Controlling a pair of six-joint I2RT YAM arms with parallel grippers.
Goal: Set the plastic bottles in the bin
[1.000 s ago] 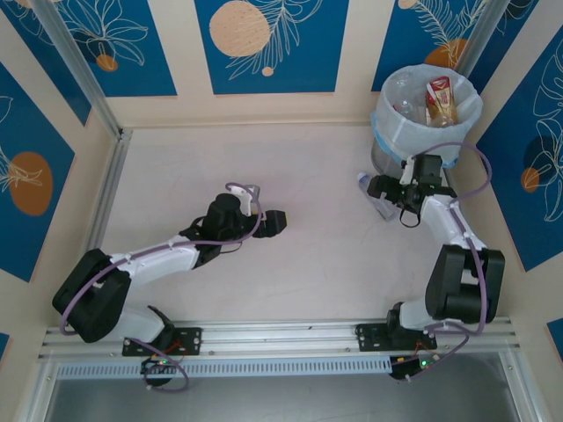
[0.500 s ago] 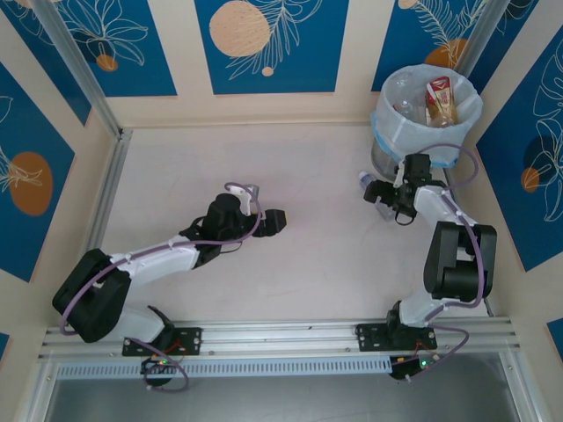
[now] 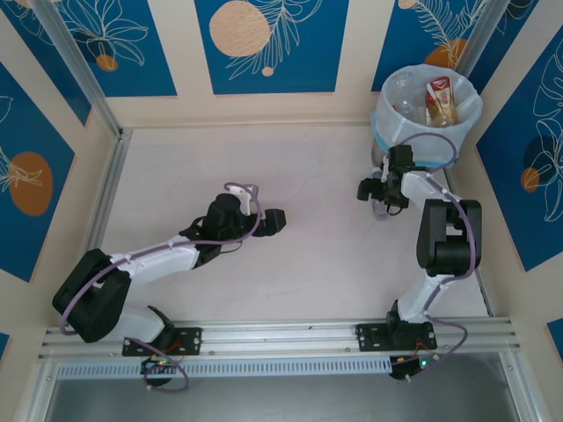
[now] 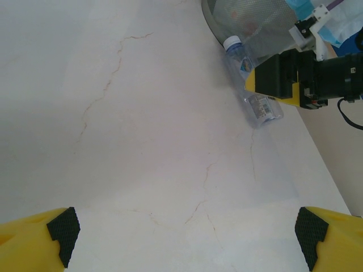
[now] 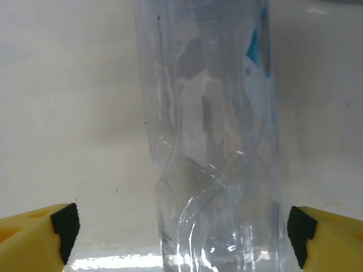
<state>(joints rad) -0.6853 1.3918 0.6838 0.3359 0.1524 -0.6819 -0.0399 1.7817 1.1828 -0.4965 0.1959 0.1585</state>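
Observation:
One clear plastic bottle (image 4: 253, 85) with a white cap and a blue-and-white label lies on the table beside the foot of the bin (image 3: 393, 132). My right gripper (image 3: 376, 195) is lowered over it and open. In the right wrist view the bottle's body (image 5: 212, 141) stands between the two fingertips (image 5: 63, 229), with a clear gap on the left side. Other bottles lie inside the bin, with a red and gold snack packet. Near the table's middle my left gripper (image 3: 274, 220) is open over bare tabletop (image 4: 170, 141), holding nothing.
The grey bin with its pale bag stands in the far right corner against the wall panels. A metal rail (image 3: 110, 189) runs along the left side of the table. Open tabletop lies between the two arms.
My right gripper has moved slightly left, coming down over the lying bottle, and its jaws have narrowed slightly. The left arm has not moved.

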